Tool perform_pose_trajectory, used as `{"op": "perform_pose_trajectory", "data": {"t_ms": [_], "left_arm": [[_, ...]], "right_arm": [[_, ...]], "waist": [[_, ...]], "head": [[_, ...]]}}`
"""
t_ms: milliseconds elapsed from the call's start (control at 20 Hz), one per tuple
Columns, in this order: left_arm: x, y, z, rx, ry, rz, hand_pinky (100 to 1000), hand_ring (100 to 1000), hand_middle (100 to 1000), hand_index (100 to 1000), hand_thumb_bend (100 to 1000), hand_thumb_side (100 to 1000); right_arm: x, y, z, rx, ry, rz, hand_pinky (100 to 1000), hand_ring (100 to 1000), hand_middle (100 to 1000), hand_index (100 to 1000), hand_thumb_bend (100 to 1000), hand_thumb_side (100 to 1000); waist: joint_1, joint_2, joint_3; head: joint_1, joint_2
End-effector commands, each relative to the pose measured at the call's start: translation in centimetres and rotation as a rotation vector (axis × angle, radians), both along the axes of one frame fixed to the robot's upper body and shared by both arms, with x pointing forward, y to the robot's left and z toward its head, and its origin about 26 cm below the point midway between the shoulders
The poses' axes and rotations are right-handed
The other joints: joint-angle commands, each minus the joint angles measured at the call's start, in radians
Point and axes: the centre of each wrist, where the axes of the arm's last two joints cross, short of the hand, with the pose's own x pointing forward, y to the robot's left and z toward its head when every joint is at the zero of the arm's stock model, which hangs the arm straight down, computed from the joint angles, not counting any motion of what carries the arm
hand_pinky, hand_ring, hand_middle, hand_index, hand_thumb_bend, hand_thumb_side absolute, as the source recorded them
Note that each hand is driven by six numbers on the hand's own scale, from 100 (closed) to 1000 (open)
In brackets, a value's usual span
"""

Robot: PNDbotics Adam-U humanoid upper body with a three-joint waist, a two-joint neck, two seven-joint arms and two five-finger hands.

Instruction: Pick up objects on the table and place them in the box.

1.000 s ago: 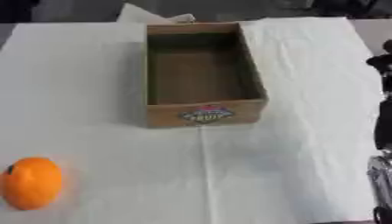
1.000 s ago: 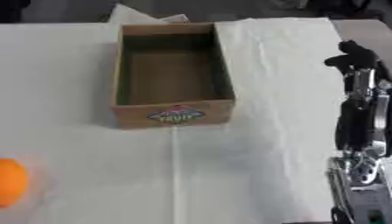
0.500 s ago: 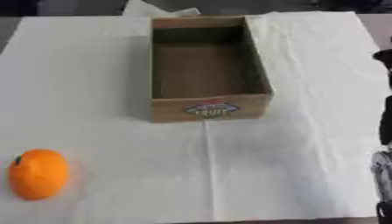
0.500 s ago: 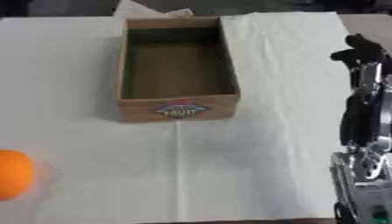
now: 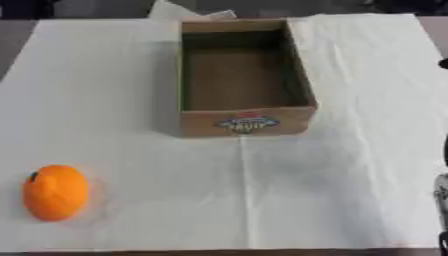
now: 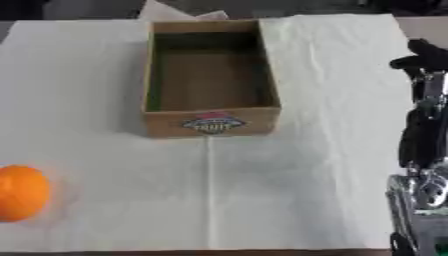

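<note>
Orange round fruit (image 5: 54,192) sits lower left of frame on white cloth (image 5: 350,165), well apart from open brown cardboard box (image 5: 241,75) at upper centre. Right hand (image 6: 420,60) at right edge; finger state unclear. Left hand out of frame.

Soft, even light falls from above, leaving the white cloth (image 5: 350,150) bright but not blown out. Both views are blurred throughout: the label on the cardboard box (image 5: 245,125) is soft-edged, though the word FRUIT can be made out, and the creases in the cloth show only faintly. The box throws a soft shadow to its left, and its inner walls are darker than its floor. The orange (image 5: 54,192) has a pale, diffuse shadow around its base and no sharp highlight. The right hand (image 6: 420,55) reads as a dark, indistinct shape, with dull glints on the silver joints below.
</note>
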Motion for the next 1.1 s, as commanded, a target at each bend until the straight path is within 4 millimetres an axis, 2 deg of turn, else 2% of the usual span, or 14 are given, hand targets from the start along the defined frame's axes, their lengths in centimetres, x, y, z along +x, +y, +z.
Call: {"op": "perform_pose_trajectory", "data": {"t_ms": [50,150,300,400,550,700,900,1100], "left_arm": [[-0.4,1.0,2.4,0.163,0.005,0.029,472,632,600,841,469,981],[-0.5,1.4,2.7,0.251,0.053,0.031,512,667,644,929,452,1000],[-0.1,1.6,2.6,0.379,0.159,0.007,559,700,671,963,472,1000],[0.2,1.9,2.9,0.466,0.222,-0.001,586,717,681,975,544,1000],[0.8,2.5,3.6,0.590,0.310,0.000,622,738,696,992,787,1000],[1.7,3.1,4.6,0.702,0.392,0.008,637,751,711,1000,915,1000],[3.1,3.9,6.5,0.855,0.496,0.035,642,773,745,1000,946,1000],[4.2,4.2,7.3,0.991,0.587,0.044,664,812,787,1000,927,1000]], "right_arm": [[-0.3,-0.5,0.8,-0.030,-0.031,-0.012,884,957,525,748,100,847],[-0.3,-0.5,0.8,-0.035,-0.030,-0.013,883,956,525,747,100,846],[-0.3,-0.5,0.9,-0.044,-0.032,-0.008,883,955,524,747,100,846],[-0.3,-0.5,0.9,-0.047,-0.032,-0.007,883,954,524,747,100,846],[-0.3,-0.6,0.9,-0.050,-0.033,-0.007,883,953,523,747,100,845],[-0.3,-0.6,0.9,-0.048,-0.031,-0.007,883,953,523,746,100,845],[-0.4,-0.6,0.8,-0.042,-0.026,-0.009,882,952,522,745,100,846],[-0.4,-0.6,0.7,-0.040,-0.022,-0.009,882,951,521,744,100,847]], "waist": [[0.004,-0.018,-0.002],[0.007,-0.019,-0.004],[0.011,-0.020,-0.009],[0.014,-0.020,-0.011],[0.015,-0.021,-0.012],[0.015,-0.024,-0.011],[0.012,-0.030,-0.006],[0.011,-0.036,-0.001]], "head": [[-0.007,-0.006],[-0.012,-0.013],[-0.011,-0.024],[-0.011,-0.033],[-0.010,-0.043],[0.009,-0.041],[0.061,-0.030],[0.080,-0.025]]}}
